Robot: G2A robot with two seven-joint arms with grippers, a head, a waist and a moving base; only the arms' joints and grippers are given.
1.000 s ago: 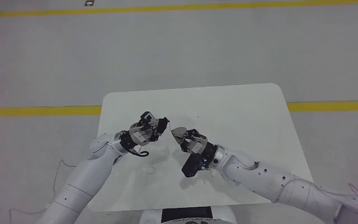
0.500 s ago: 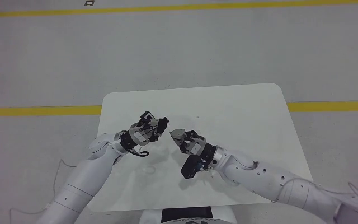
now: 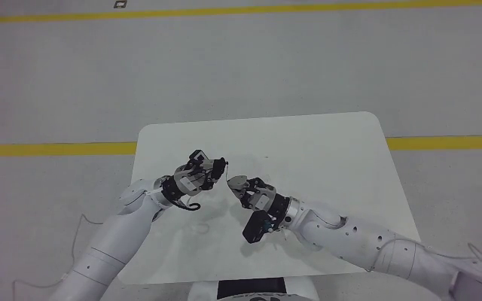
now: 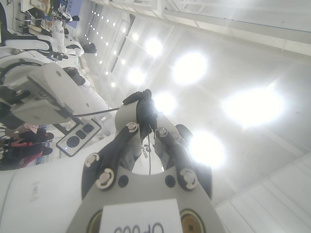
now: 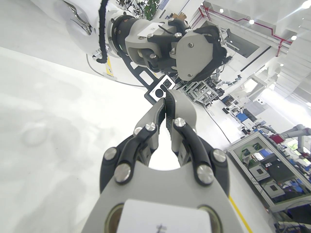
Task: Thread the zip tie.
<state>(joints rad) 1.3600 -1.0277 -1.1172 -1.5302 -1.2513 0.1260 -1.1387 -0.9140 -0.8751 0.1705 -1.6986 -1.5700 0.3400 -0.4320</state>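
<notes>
The zip tie [image 4: 97,112] is a thin black strand. My left gripper [image 4: 143,98] is shut on it, and the strand runs down between its fingers. From there it stretches sideways to my right gripper's fingers [image 4: 48,90], where its end disappears. In the right wrist view my right gripper [image 5: 166,101] has its pads pressed together just below the left gripper [image 5: 218,49]. From above, the left gripper [image 3: 215,167] and right gripper [image 3: 235,182] hover tip to tip over the white table [image 3: 324,150], near its left middle.
A black cable loops from the left wrist [image 3: 192,205]. The right wrist's camera block [image 3: 256,224] hangs under that arm. Bare tabletop lies to the right and far side of both grippers. A yellow floor line [image 3: 68,148] runs behind the table.
My right gripper has crept a little toward the left gripper. The left arm has kept still.
</notes>
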